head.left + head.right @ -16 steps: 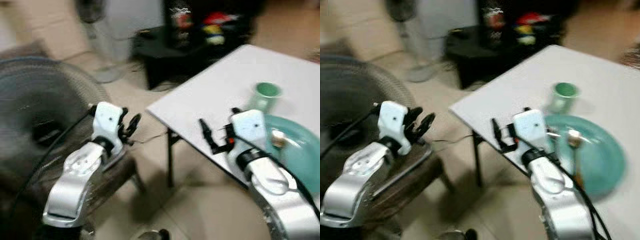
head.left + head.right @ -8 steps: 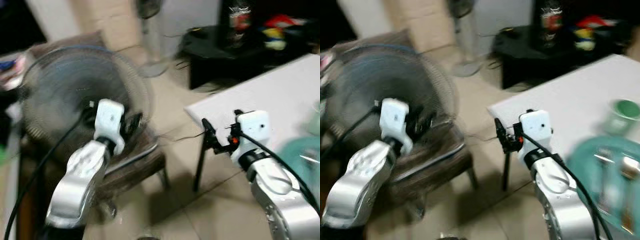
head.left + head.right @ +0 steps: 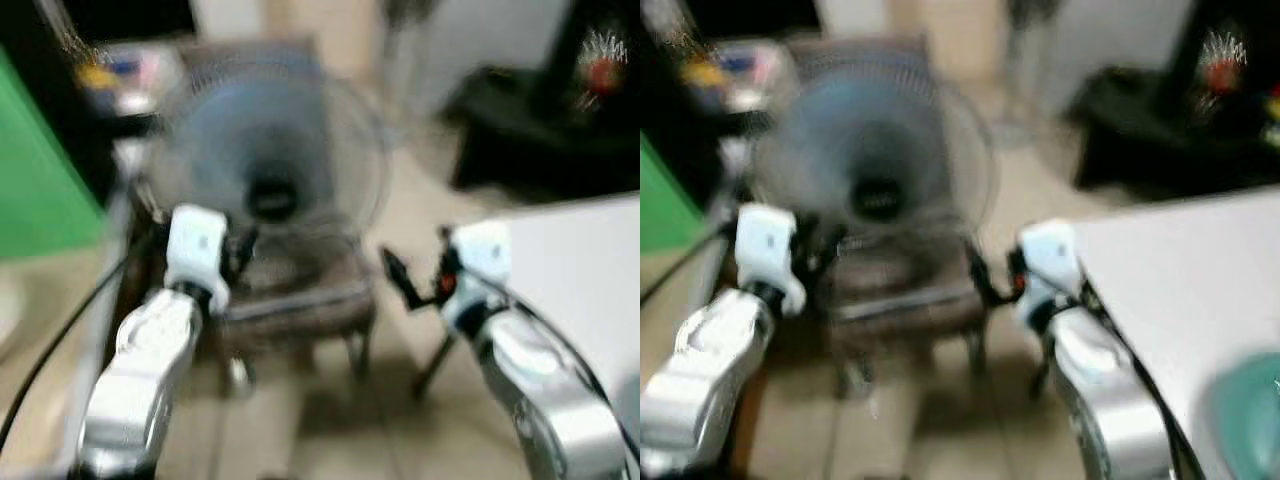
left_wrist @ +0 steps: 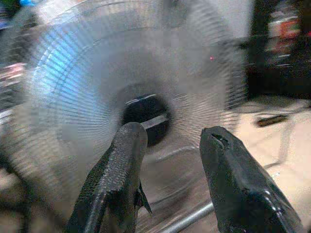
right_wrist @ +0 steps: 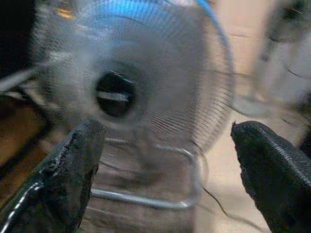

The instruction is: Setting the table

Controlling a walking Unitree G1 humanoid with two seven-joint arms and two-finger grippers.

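Ahead of you stands a fan (image 3: 272, 170) on a chair (image 3: 300, 300), both badly blurred, so you are walking or turning, not placing anything. Your left gripper (image 4: 167, 160) is raised toward the fan with its fingers spread and nothing between them. Your right gripper (image 5: 165, 174) is spread wider still, also empty, and hangs off the near corner of the table (image 3: 1180, 280).

The table lies to your right. On it, at the lower right of the right eye view, you can see the edge of a teal plate (image 3: 1250, 410). It lies flat and is round, so it has no long axis or pointing direction to report.

This looks like a transit step in setting the table, probably going to fetch something. What the next move calls for is steadying the view and finding the next item before you reach.
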